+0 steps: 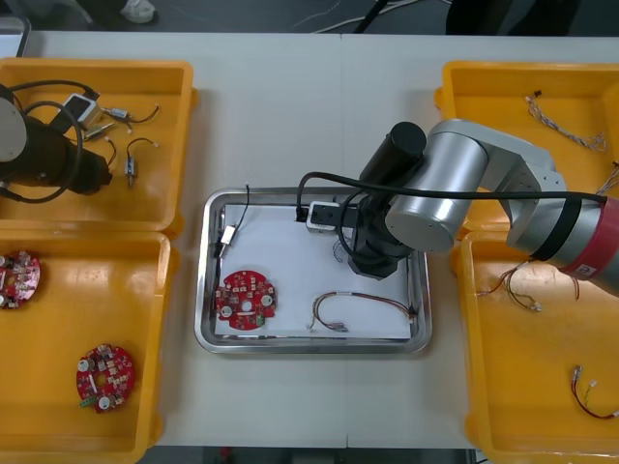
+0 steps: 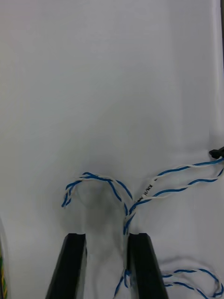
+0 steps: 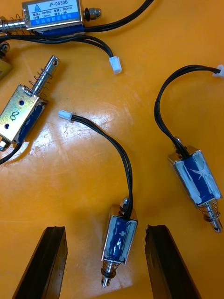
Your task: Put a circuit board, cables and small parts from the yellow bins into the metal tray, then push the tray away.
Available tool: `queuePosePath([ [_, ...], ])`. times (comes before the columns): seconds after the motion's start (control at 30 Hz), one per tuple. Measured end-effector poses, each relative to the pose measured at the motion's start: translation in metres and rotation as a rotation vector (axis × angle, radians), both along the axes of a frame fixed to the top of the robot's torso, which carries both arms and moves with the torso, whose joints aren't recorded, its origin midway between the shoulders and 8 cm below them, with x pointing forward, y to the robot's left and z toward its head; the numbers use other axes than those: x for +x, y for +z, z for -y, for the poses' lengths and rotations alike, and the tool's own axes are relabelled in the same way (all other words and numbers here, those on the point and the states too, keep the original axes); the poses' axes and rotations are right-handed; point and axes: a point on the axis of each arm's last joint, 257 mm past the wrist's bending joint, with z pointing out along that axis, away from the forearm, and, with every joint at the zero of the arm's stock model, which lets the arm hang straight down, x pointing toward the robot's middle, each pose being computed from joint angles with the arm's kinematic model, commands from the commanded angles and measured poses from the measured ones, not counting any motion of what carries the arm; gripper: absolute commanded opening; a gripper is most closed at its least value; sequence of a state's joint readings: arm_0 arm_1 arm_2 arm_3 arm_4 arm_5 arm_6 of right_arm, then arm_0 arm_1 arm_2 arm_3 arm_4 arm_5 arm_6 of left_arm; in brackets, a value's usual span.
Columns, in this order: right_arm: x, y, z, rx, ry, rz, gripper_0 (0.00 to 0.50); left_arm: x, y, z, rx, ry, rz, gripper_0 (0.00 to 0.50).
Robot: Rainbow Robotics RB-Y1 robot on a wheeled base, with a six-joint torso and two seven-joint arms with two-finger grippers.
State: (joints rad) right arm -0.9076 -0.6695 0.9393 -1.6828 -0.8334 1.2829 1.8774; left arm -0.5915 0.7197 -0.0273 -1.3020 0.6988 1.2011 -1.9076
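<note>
right hand [image 2: 107, 236] is down inside the metal tray [image 1: 311, 345] at the middle of the table [image 1: 280, 116], low over the tray's white floor toward its far right. in the front view the right arm covers it. its fingers [image 2: 72, 266] are parted by a moderate gap and pinch nothing. the blue and white twisted cable [image 2: 177, 187] lies slack on the tray floor, with one strand running between the fingers along the inner edge of one and the rest looping out ahead and off to the side. also in the tray: a red circuit board [image 1: 245, 300] at near left, a red and yellow cable [image 1: 348, 309] at near right, and a small metal part with black leads [image 1: 245, 205] by the left wall. left hand [image 3: 105, 231] is over the far-left yellow bin [image 1: 160, 188], fingers spread wide, gripping nothing. one small metal part [image 3: 119, 238] with blue wrap and black leads lies flat on the bin floor between them, touching neither. other small metal parts [image 3: 193, 180] lie near it on the same floor. the near-left bin [image 1: 126, 300] holds two spare red boards [image 1: 104, 375], and the right-side bins [image 1: 503, 155] hold loose cables [image 1: 517, 285].
</note>
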Motion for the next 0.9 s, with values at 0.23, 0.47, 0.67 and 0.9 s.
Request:
queuePosePath([
  [0.23,0.0,0.003,-0.002,0.004,0.004,-0.002,0.5,-0.001,-0.003,-0.001,0.009,-0.01,-0.005,0.47],
  [0.47,-0.005,0.008,-0.001,-0.01,0.001,-0.03,0.5,-0.001,-0.007,0.004,0.025,-0.037,-0.009,0.469],
  [0.67,-0.008,0.01,0.004,-0.02,-0.015,-0.055,0.5,0.0,-0.01,0.007,0.025,-0.039,-0.012,0.343],
  [0.9,-0.006,0.019,0.008,-0.015,-0.036,-0.064,0.5,0.0,-0.015,0.011,0.026,-0.039,-0.017,0.014],
])
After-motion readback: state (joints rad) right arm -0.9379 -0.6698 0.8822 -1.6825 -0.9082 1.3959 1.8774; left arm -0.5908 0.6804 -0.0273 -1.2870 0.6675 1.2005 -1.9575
